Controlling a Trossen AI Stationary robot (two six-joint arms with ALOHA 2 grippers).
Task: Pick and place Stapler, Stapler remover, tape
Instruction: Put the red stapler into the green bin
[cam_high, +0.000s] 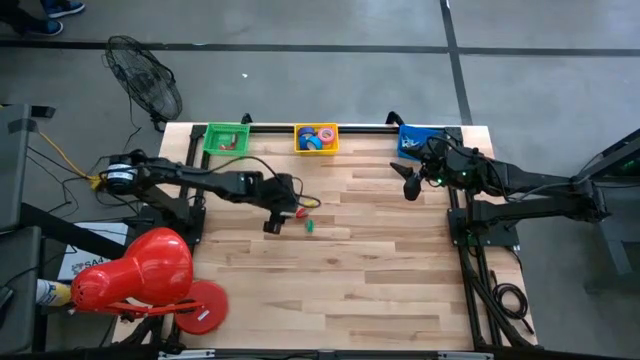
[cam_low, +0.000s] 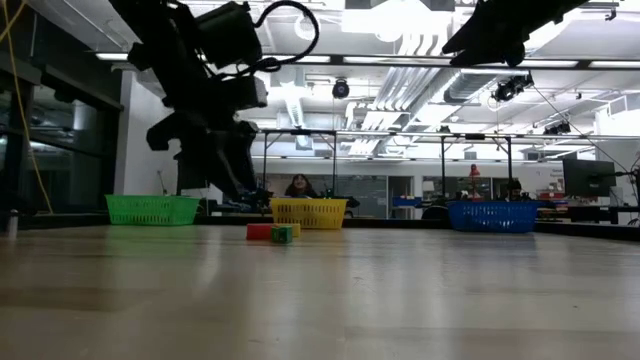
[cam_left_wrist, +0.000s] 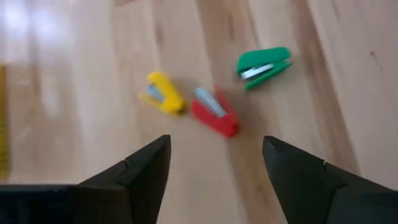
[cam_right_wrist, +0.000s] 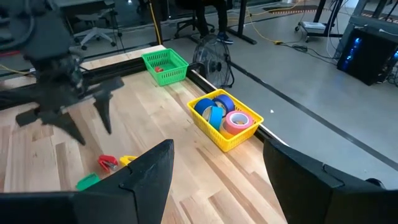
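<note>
Three tiny staplers lie flat on the wooden table: a red one (cam_left_wrist: 214, 112), a yellow one (cam_left_wrist: 163, 94) and a green one (cam_left_wrist: 264, 65). They also show in the high view, red (cam_high: 300, 212) and green (cam_high: 309, 226). My left gripper (cam_left_wrist: 214, 168) is open and empty, above the table just left of them (cam_high: 275, 218). Several tape rolls (cam_right_wrist: 221, 112), blue and pink, lie in the yellow basket (cam_high: 316, 148) at the far edge. My right gripper (cam_right_wrist: 217, 180) is open and empty, raised near the blue basket (cam_high: 410, 188).
A green basket (cam_high: 226, 138) with something red inside stands at the far left, and a blue basket (cam_high: 420, 140) at the far right. A red device (cam_high: 140, 270) sits off the table's near left corner. A person (cam_low: 297, 187) sits beyond the far edge.
</note>
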